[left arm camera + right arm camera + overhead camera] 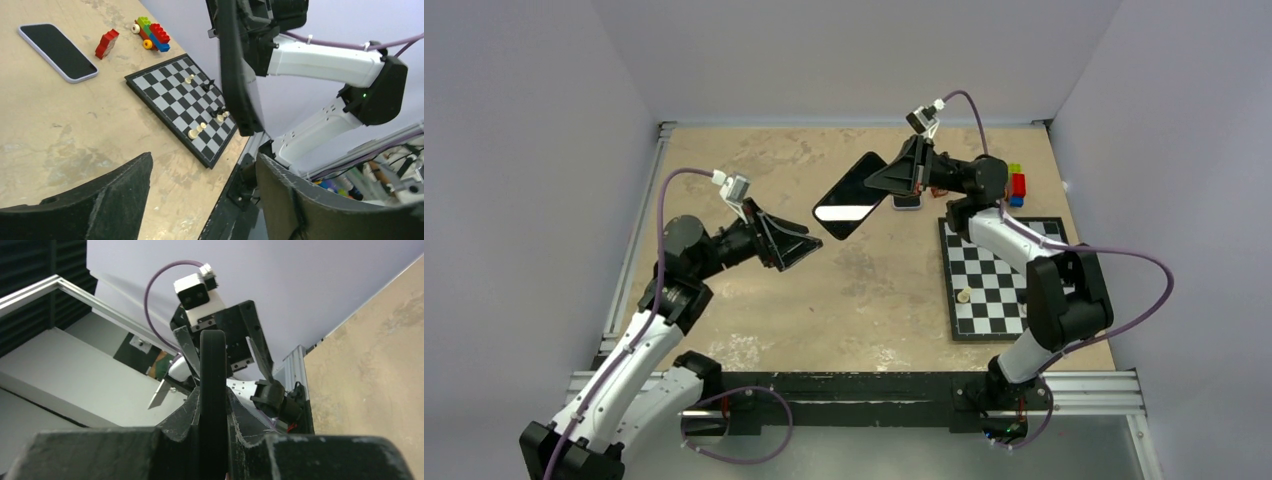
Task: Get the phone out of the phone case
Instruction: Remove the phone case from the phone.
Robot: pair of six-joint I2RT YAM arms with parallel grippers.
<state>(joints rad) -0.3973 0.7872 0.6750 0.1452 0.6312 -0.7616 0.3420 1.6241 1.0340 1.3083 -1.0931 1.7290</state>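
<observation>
Top external view: the phone case (854, 192), a black slab, is held in the air over the far middle of the desk (874, 300). It is tilted, with one short end pinched by the right fingers (245, 420). In the right wrist view its edge is seen clamped tight between both pads. The left fingers (107, 200) are spread wide with nothing between them and are moving just short of the slab's free lower end, not touching it. A glossy face with a bright glare is shown on the slab, so the phone is judged to be seated inside it, though this cannot be confirmed, since only a thin dark edge is seen from the left wrist. A second handset with a pale rim (57, 51) lies flat on the desk, under the right arm in the top view, beside the toy bricks (150, 32) and the chessboard (185, 107). Whether it is the phone already taken out cannot be told. Step in hand is judged as a regrasp, with the case braced by the right arm and the left arm free. If the phone is inside, the next move calls for the left fingers to be closed on the free corner lip and the case peeled back. Slip at the right pinch is the risk.
</observation>
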